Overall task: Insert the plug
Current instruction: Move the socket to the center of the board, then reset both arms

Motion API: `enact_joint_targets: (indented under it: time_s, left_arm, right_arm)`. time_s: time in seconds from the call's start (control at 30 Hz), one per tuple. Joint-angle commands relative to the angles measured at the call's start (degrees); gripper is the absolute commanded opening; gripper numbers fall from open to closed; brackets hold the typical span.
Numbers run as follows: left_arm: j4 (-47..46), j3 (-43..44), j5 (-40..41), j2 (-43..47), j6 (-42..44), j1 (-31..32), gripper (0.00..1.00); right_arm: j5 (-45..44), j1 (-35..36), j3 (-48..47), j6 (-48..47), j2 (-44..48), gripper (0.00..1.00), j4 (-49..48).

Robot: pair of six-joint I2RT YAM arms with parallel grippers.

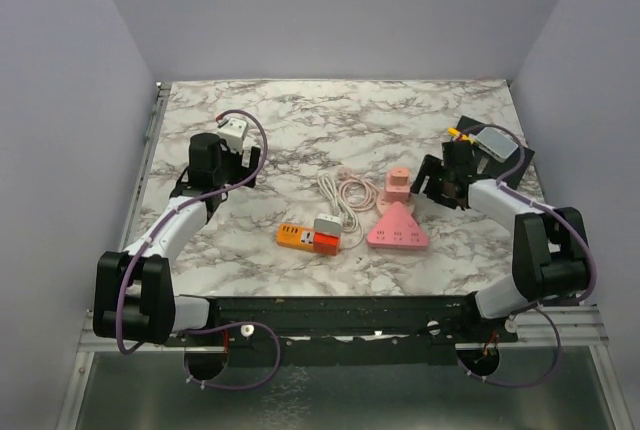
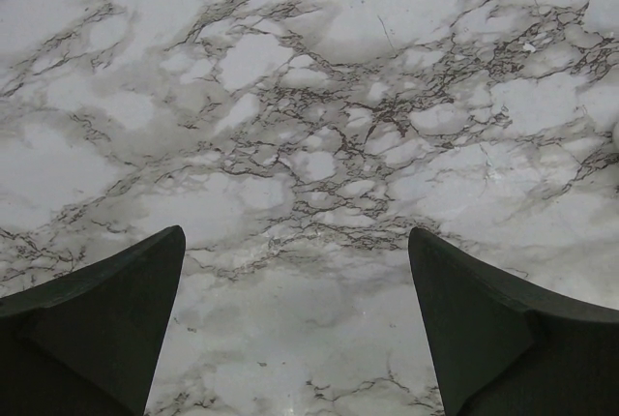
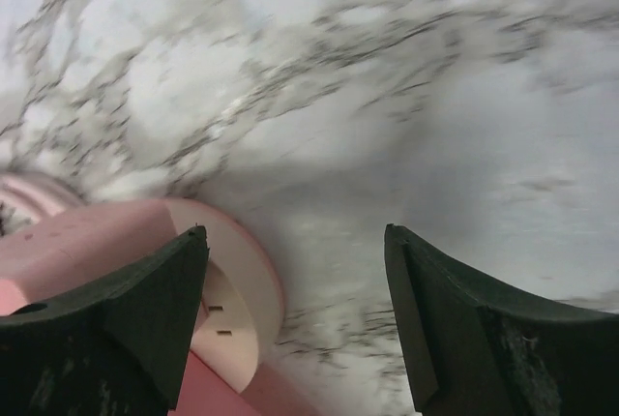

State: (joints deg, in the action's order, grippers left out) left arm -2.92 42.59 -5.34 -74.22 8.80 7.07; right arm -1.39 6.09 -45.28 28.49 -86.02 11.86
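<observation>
Pink plug [image 1: 398,186] upright on desk [image 1: 300,130], just left of right hand [image 3: 295,234], touched by its finger. Right hand released, empty. Left hand [image 2: 295,232] released, well apart.

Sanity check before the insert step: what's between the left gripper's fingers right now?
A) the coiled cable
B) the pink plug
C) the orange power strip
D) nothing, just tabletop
D: in the left wrist view the left gripper stands open, and only the marble table shows in the gap.
</observation>
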Motion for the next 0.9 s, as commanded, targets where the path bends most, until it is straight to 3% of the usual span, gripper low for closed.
enact_joint_targets:
  time_s: [0.0,0.13,0.23,0.47,0.7,0.87]
  left_arm:
    - [-2.8,-0.6,-1.2,-0.2,0.4,-0.3,0.99]
    - [-2.9,-0.6,-1.8,-0.2,0.8,-0.3,0.99]
    - [-4.0,-1.0,-2.4,-1.1,0.3,-0.3,0.99]
    - [-9.9,-2.7,-4.1,-5.1,-2.8,-0.4,0.99]
    - [-27.9,-12.3,-7.1,-7.5,-3.9,-0.5,0.99]
    - [-37.5,-14.1,-5.9,-12.7,-8.1,-0.8,0.99]
  right_arm:
    - [6.5,7.5,-2.4,7.5,-2.5,0.79,-3.1]
    - [4.3,9.4,-5.8,7.4,-2.3,0.85,-1.4]
    - [-3.8,8.6,-7.7,2.8,0.8,0.99,0.9]
    - [-11.1,3.1,-3.6,-6.7,5.4,1.0,-5.7]
    - [-16.6,1.7,19.6,-23.6,14.4,1.0,-46.6]
    - [-21.4,0.4,21.9,-29.7,10.3,1.0,-53.5]
